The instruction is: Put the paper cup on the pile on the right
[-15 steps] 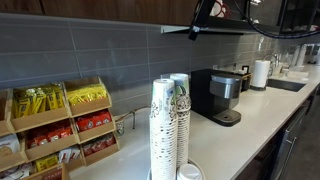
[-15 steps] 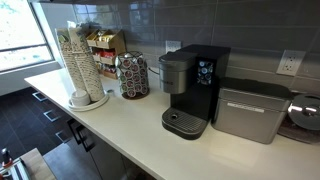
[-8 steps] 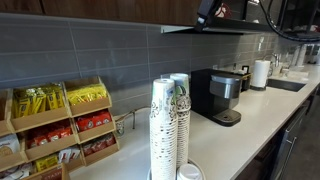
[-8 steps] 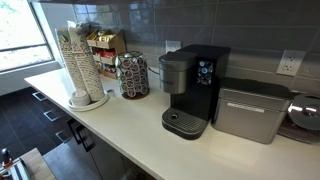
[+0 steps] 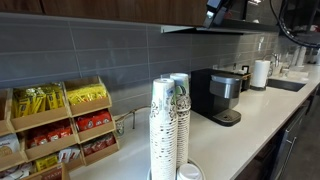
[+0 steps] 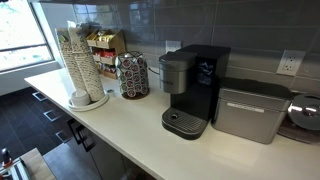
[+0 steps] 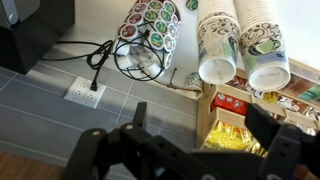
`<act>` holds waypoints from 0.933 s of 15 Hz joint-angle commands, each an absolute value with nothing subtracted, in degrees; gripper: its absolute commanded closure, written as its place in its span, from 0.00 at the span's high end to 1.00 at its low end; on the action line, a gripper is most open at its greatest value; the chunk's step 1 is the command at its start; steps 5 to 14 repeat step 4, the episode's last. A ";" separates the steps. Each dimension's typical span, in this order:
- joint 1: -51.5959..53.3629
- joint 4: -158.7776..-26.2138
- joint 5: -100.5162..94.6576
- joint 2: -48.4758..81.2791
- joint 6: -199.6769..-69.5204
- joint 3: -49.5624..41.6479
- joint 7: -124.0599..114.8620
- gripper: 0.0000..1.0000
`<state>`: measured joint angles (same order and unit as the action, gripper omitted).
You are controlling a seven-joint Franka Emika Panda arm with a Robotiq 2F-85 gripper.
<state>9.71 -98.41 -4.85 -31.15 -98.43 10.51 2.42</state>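
Wrist view looks down past the gripper (image 7: 190, 150): its black fingers (image 7: 283, 148) stand wide apart with nothing between them. Below it, two stacks (image 7: 218, 50) of paper cups show their round closed white bases, with a green and brown print on the walls. Beside them is a wire pod rack (image 7: 150, 35) filled with small foil-topped pods, and a black cord runs to a white outlet (image 7: 83, 93) in the grey tile. Only this view shows the fingers clearly.

In an exterior view the gripper (image 5: 217, 10) is a dark shape high up by the cabinets, well apart from the stacks (image 5: 170, 125), which rise as tall ribbed columns in the foreground. A lone cup (image 5: 190, 172), short and white-rimmed, sits at the foot of the stacks, just beside them. Behind them, a wooden snack rack (image 5: 60, 120) holds yellow and red packets, and a boxy black coffee maker (image 5: 222, 95) stands further along the pale, smooth counter (image 5: 250, 120).

No arm shows in the exterior view from the counter's front. There the stacks (image 6: 80, 62) lean slightly at one end of the counter, the pod rack (image 6: 132, 75) stands next to them, and a brushed-metal box (image 6: 248, 110) sits beside the coffee maker (image 6: 192, 90).
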 commanded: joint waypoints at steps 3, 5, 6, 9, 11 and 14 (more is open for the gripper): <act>9.80 -99.34 -2.22 -32.37 -98.28 10.04 2.74 1.00; 9.84 -99.51 -2.05 -32.62 -98.28 9.98 2.75 1.00; 9.84 -99.51 -2.05 -32.62 -98.28 9.98 2.75 1.00; 9.84 -99.51 -2.05 -32.62 -98.28 9.98 2.75 1.00; 9.84 -99.51 -2.05 -32.62 -98.28 9.98 2.75 1.00; 9.84 -99.51 -2.05 -32.62 -98.28 9.98 2.75 1.00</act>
